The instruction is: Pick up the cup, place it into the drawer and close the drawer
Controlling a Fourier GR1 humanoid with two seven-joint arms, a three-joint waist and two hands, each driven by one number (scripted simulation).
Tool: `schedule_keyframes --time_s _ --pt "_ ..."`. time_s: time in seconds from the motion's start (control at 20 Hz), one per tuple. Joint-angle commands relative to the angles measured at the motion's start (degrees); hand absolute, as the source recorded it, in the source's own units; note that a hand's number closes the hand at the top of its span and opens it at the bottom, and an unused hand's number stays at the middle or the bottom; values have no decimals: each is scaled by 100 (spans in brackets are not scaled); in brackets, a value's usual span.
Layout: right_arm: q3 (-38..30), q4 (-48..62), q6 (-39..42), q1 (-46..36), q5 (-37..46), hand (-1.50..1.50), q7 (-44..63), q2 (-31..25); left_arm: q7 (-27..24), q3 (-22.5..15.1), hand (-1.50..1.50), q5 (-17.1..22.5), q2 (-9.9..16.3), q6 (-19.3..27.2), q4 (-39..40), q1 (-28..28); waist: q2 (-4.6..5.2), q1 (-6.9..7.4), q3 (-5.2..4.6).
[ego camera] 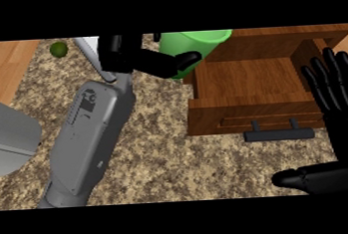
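Right hand: your right hand (337, 115) is nearest you, at the view's right edge, with its fingers straight and pointing away from you and the thumb stretched out low toward the left. It grasps nothing and is spread open over the drawer's right side.
Left forearm: your grey left forearm (90, 138) comes in from the lower left and slants up across the speckled counter (171, 159).
Drawer handle: a dark bar handle (278, 133) sticks out from the drawer's front panel, toward you.
Drawer: the wooden drawer (253, 92) is pulled open, and the part of its inside that you can see is bare wood.
Left hand: your left hand (141, 58) is farther off, with its fingers and thumb curled round the cup's side.
Cup: the green cup (195, 48) is in that hand, just beyond the drawer's far left corner (whether it touches the counter cannot be told).
Far left: a small round green object (59, 48) lies near the far edge, well apart from the cup.
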Motion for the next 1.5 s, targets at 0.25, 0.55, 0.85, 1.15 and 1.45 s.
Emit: schedule_keyframes --time_s 0.25,0.55,0.85,1.15,1.45 --pt "-249 231 280 159 -213 -150 -286 -159 -99 -488 150 289 -20 731 1345 -1042 7 -50 2" --pt "24 -120 52 65 -43 -150 56 -23 -594 -292 150 624 -21 585 2910 -1958 36 -152 1" --pt "167 28 231 95 36 -150 -202 -18 -995 -1339 150 1640 -21 1317 3595 -2183 68 -329 4" --pt "-4 138 265 70 -86 -150 -281 -58 -1250 -1793 150 1755 -21 1078 4337 -2332 90 -358 6" --pt "214 258 301 -35 55 -150 -328 2 -1127 -2298 150 2053 -21 1194 4569 -2640 99 -407 7"
